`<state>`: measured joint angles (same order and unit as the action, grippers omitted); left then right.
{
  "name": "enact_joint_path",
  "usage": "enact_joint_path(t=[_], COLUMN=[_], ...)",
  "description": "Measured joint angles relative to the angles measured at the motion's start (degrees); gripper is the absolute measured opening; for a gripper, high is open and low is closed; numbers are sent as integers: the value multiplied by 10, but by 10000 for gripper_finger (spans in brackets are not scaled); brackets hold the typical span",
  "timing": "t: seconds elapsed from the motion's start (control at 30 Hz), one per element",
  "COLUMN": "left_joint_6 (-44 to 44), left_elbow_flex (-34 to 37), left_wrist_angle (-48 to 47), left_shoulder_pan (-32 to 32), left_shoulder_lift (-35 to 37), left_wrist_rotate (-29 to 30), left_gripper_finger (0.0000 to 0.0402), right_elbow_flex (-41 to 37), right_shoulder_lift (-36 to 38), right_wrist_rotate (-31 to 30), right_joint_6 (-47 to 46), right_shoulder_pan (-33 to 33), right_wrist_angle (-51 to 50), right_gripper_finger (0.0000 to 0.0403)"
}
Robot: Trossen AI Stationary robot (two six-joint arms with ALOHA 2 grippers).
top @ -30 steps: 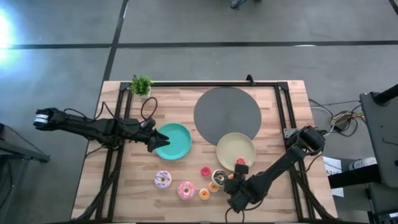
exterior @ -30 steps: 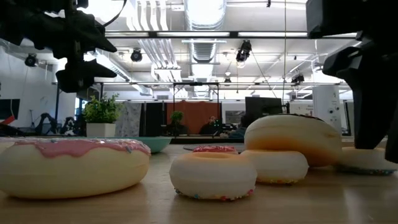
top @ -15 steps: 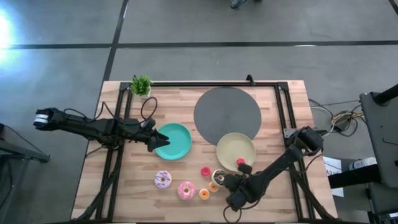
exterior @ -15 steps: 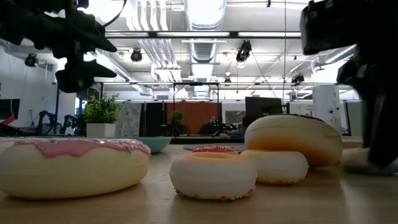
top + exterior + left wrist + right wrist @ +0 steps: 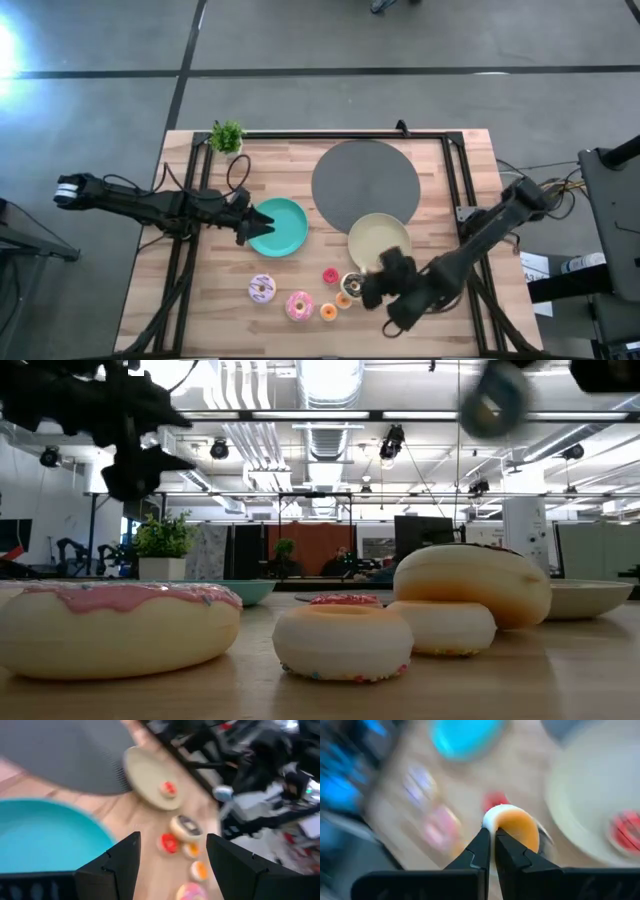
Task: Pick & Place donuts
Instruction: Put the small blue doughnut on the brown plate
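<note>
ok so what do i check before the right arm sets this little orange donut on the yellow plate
1. Grip: right gripper is shut on the small orange toy donut: ok.
2. Room on the pale-yellow round plate: it holds only one tiny red donut: ok.
3. Gripper over the plate's middle: the high view shows it at the near rim: not ok.
4. Donut's height above the plate: still well above it: not ok.
5. Left gripper is open at the round teal plate, away from the right arm: ok.
</note>
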<state>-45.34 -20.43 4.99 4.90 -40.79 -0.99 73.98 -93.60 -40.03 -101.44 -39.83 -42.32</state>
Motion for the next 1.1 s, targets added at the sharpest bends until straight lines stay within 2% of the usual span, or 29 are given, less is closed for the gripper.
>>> enact_joint_path(t=[0.07, 0.13, 0.23, 0.3, 0.43, 0.53, 0.63, 0.83, 0.97, 1.1], left_joint_6=[14, 18, 14, 1, -9, -9, -4, -10, -14, 2], left_elbow_flex=[1, 1, 1, -1, -38, -98, -181, -319, -377, -422], left_wrist_angle=[64, 131, 250, 315, 371, 425, 444, 443, 445, 451], left_shoulder_pan=[-5, -12, -33, -49, -74, -82, -88, -95, -96, -87], left_shoulder_lift=[-16, -39, -95, -145, -255, -332, -404, -521, -567, -586], left_wrist_rotate=[-45, -103, -179, -206, -255, -301, -342, -437, -483, -483], left_gripper_finger=[201, 201, 201, 201, 201, 201, 201, 201, 201, 201], right_elbow_flex=[-18, -46, -114, -169, -263, -302, -304, -286, -285, -288], right_shoulder_lift=[35, 68, 110, 131, 148, 147, 140, 149, 161, 169], right_wrist_rotate=[-62, -91, -94, -92, -91, -74, -37, -32, -33, -34], right_joint_6=[-5, 17, 81, 127, 197, 220, 232, 296, 330, 340], right_shoulder_pan=[0, 0, 2, 3, 11, 20, 29, 30, 30, 29], right_wrist_angle=[39, 108, 258, 389, 626, 732, 747, 745, 743, 742], right_gripper_finger=[11, 11, 11, 11, 11, 11, 12, 13, 13, 13])
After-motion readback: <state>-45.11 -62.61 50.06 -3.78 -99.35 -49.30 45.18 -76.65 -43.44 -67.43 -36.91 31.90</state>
